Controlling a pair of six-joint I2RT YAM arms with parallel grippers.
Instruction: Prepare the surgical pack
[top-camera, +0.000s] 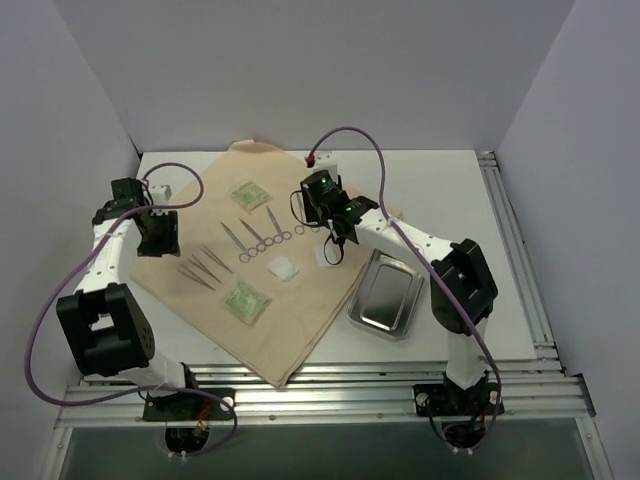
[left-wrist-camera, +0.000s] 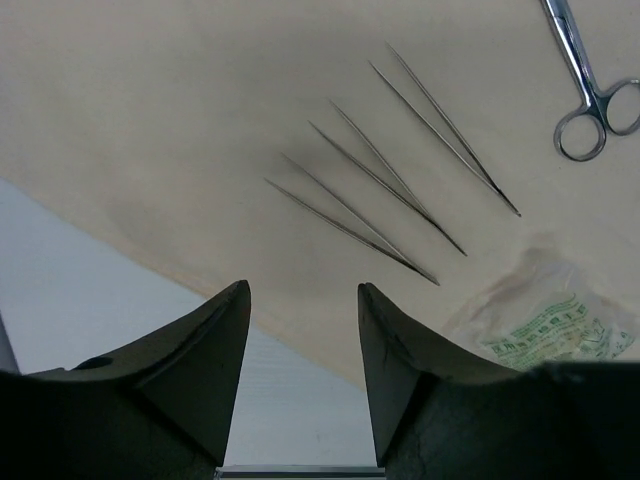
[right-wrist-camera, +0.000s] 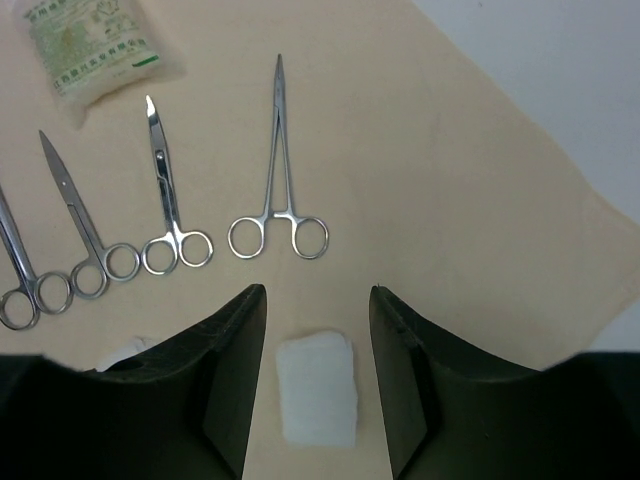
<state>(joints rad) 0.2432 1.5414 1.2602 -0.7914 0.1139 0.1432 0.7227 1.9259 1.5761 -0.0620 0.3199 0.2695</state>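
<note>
Filling much of a white table (top-camera: 455, 185), a tan cloth (top-camera: 305, 310) lies spread flat like a diamond, with 1 corner toward the back and 1 reaching the near edge. Pale walls (top-camera: 300, 60) close the space on 3 sides, and metal rails (top-camera: 330, 395) run along the table's near and right edges. Purple cables (top-camera: 60, 300) loop from both arms.

On the cloth lie 4 ring-handled instruments (top-camera: 258, 238) in a row, with 3 tweezers (top-camera: 205, 268) to their left. There are also 2 green packets (top-camera: 248, 194), 1 farther back and 1 nearer, and 2 gauze pads (top-camera: 284, 268). A shiny steel tray (top-camera: 385, 295) sits on the bare table just beside the cloth's right edge.

The left gripper (left-wrist-camera: 303, 290) hovers over the cloth's left edge. Its fingers are spread, and only cloth and table show in the gap. The tweezers lie beyond its tips.

The right gripper (right-wrist-camera: 317, 290) hangs over the cloth near the instruments' rings, its fingers apart. In the wrist view 1 gauze pad (right-wrist-camera: 317, 390) shows in the gap between them, with a strip of cloth visible on each side of the pad, so nothing is pinched. Neither gripper's fingertips touch the cloth.
</note>
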